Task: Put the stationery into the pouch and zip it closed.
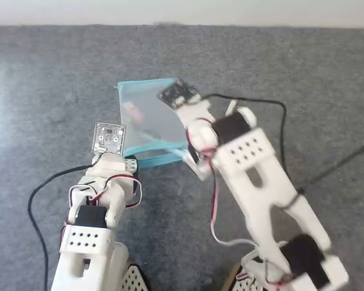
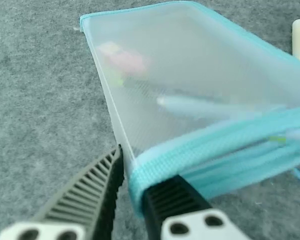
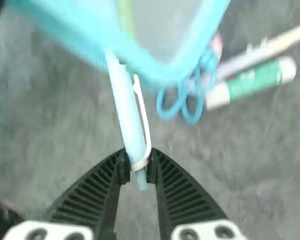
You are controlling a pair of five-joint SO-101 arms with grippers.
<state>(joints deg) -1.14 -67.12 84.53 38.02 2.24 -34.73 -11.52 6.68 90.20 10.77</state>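
Observation:
A translucent pouch with a teal zip edge lies on the grey table. My left gripper is shut on the near corner of the pouch at its zip band. Through the pouch wall I see a pink item and a light blue pen. My right gripper is shut on the tail of the light blue pen, whose front end lies inside the mouth of the pouch. A pair of blue scissors lies beside it. From above, the right gripper is at the pouch's near right corner.
A white tube with a green label and a pale pen lie on the table just past the pouch's corner. A cream stick shows beyond the pouch. A black cable loops at the right arm.

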